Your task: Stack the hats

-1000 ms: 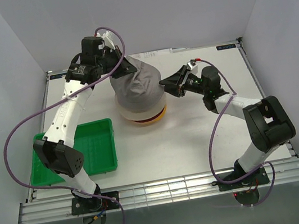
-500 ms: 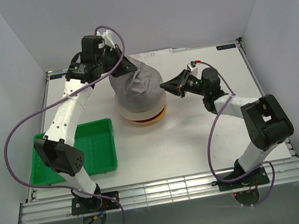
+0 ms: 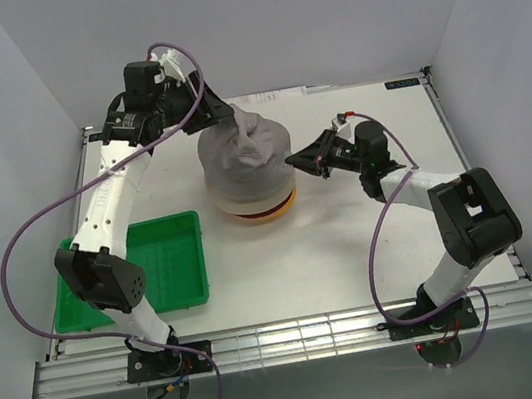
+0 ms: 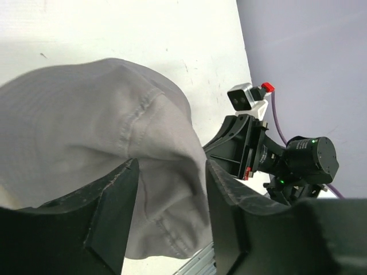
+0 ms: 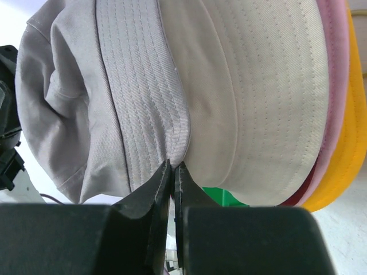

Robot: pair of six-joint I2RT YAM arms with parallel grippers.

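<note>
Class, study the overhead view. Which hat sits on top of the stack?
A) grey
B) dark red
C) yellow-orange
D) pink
A: the grey hat drapes over the whole pile, and the cream hat shows just beneath it.

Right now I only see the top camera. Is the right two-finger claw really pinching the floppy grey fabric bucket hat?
Observer: Yes. The right wrist view shows the right gripper shut on the very edge of the grey hat's brim.
Operator: And the left claw?
Observer: The left gripper is open, with a fold of the grey crown in the gap.
Operator: What's underneath?
Observer: A cream-beige hat, a pink hat, a dark red hat, and a yellow-orange hat lowest.
</note>
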